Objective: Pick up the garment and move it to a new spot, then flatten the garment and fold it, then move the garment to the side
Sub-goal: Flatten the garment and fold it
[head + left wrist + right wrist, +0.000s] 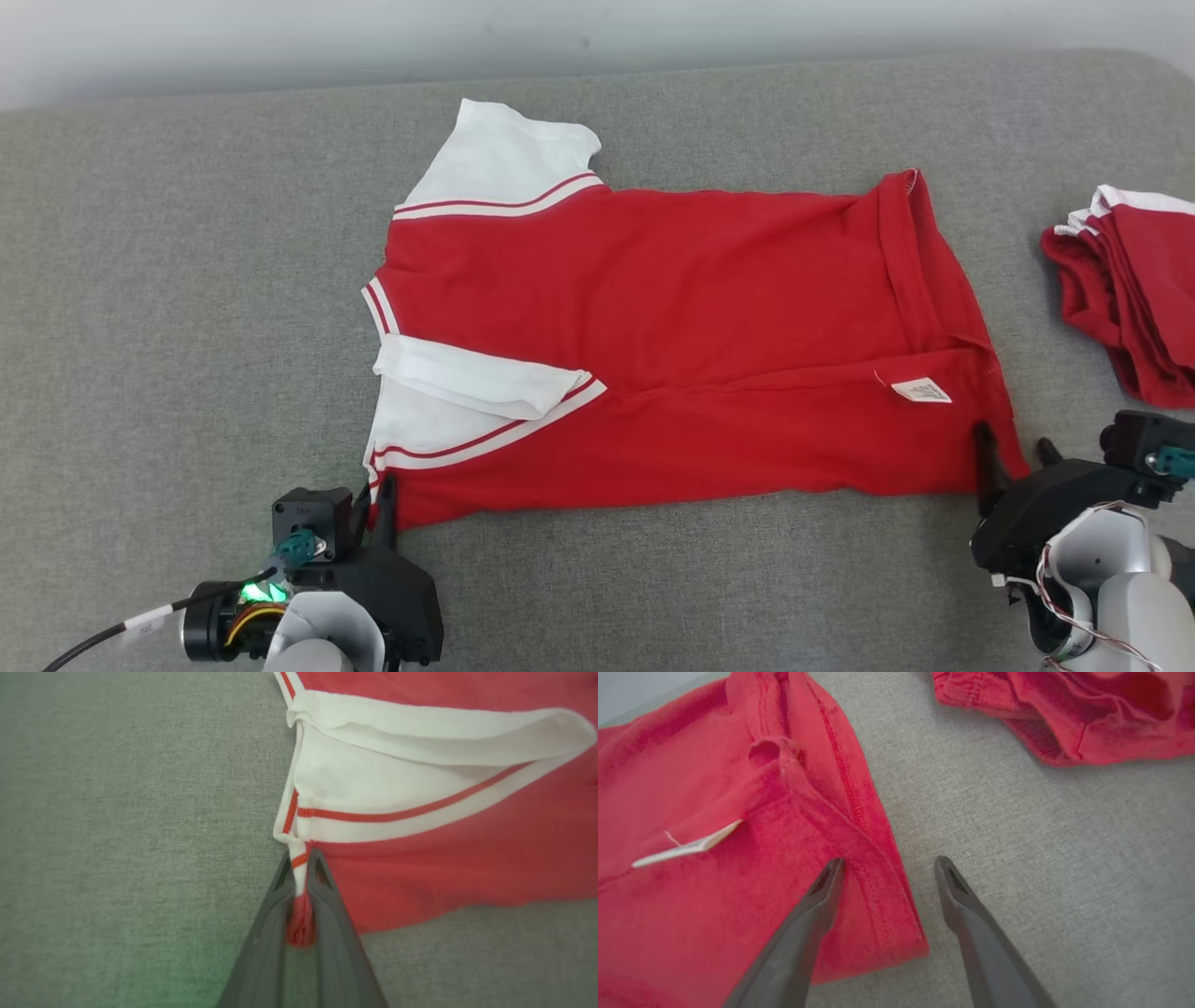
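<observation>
Rightward, folded pile lies apart; left hand pinches garment, right hand spread wide.

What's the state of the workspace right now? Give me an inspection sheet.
Surface: grey fabric surface.
Job's things: red shirt spread out sideways; its white near sleeve folded over itself; white label showing near the hem.
Clutter: bunched red-and-white garment at the right, apart from the shirt.
Grippers: left gripper shut on the shirt's near corner at the sleeve end; right gripper open, straddling the near hem corner.
Cables: black cable at the left wrist; thin wires at the right wrist.
Surroundings: pale wall behind the surface.
</observation>
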{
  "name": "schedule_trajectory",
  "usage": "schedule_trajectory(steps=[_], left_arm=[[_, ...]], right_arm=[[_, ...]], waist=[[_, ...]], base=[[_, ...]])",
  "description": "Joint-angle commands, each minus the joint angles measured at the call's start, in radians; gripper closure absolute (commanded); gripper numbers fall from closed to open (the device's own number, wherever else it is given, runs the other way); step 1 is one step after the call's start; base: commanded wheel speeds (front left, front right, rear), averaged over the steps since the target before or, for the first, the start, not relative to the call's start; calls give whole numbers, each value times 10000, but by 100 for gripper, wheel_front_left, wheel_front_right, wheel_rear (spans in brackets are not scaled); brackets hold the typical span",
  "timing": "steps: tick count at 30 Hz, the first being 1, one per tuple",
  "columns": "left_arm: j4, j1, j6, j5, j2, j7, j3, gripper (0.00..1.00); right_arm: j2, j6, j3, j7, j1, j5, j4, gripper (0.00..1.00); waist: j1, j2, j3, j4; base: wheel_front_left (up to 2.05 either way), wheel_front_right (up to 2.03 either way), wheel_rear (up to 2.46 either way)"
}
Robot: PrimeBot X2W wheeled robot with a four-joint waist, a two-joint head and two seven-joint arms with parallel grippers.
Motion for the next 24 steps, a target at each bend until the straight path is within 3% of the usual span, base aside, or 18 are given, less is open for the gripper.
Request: schedule_trajectory(steps=[1,8,9,10,11,17,24], left_arm=[[247,137,19,-202,38,182,-49,100],[304,277,91,-282,153,237,39,100],[290,313,76,-308,155,294,14,100],[266,349,67,-316,148,325,-15,100],[231,400,73,-323,140,353,-43,100],[-201,882,137,-497,193,531,-186,100],[-1133,1679,485,-653,645,699,-172,100]], right_arm=[[34,-20,63,96,-115,-118,203,0],[76,-18,483,814,-288,-243,952,0],[96,3,607,971,-261,-213,1010,13],[114,11,710,1070,-228,-187,1012,88],[119,15,754,1128,-183,-175,980,100],[71,5,519,1318,369,-7,441,100],[29,-11,120,1496,1157,269,-570,100]], waist=[[0,0,47,37],[0,0,134,154],[0,0,132,170],[0,0,123,186],[0,0,104,198],[0,0,-227,255],[0,0,-751,205]], base=[[0,0,0],[0,0,0],[0,0,0],[0,0,0],[0,0,0],[0,0,0],[0,0,0]])
